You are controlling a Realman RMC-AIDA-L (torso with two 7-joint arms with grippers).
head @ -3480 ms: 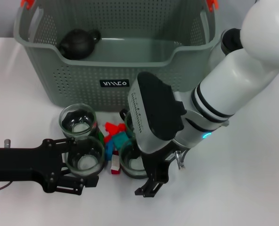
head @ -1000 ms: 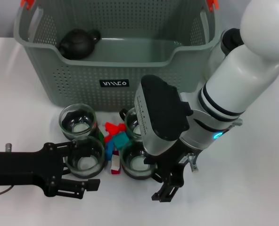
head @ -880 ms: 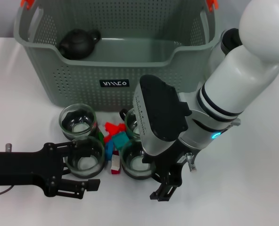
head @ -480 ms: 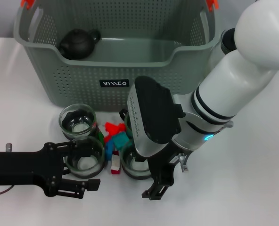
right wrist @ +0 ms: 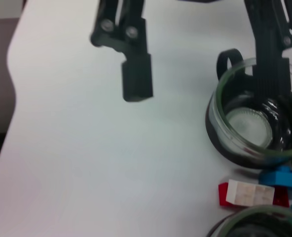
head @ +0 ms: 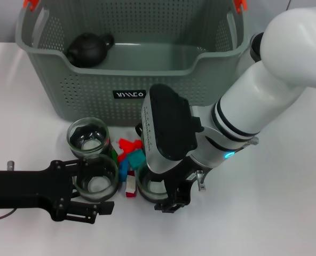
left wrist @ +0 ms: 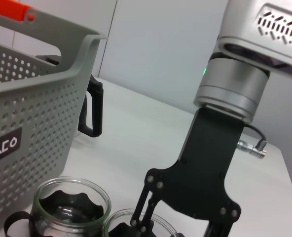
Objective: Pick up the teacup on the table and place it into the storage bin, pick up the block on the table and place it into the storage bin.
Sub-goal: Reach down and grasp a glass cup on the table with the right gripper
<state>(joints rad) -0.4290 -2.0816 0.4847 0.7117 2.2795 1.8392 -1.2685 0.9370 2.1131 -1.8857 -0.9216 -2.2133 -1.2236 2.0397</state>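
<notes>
While the large grey-green perforated plastic storage bin [head: 83, 90] waits beyond both jaws, the right gripper [head: 166, 200], jaws apart, straddles the near wall of one clear glass teacup [head: 153, 185]; the left gripper [head: 94, 194], jaws apart, hovers over the edge of another [head: 96, 177]. Closing off-centre could topple either onto the small coloured blocks [head: 130, 160] between.

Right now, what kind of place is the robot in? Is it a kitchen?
Probably a robot test bench, not a kitchen: a bare white table, a grey storage bin holding a dark teapot, and glass teacups beside toy blocks, with plain walls behind.
</notes>
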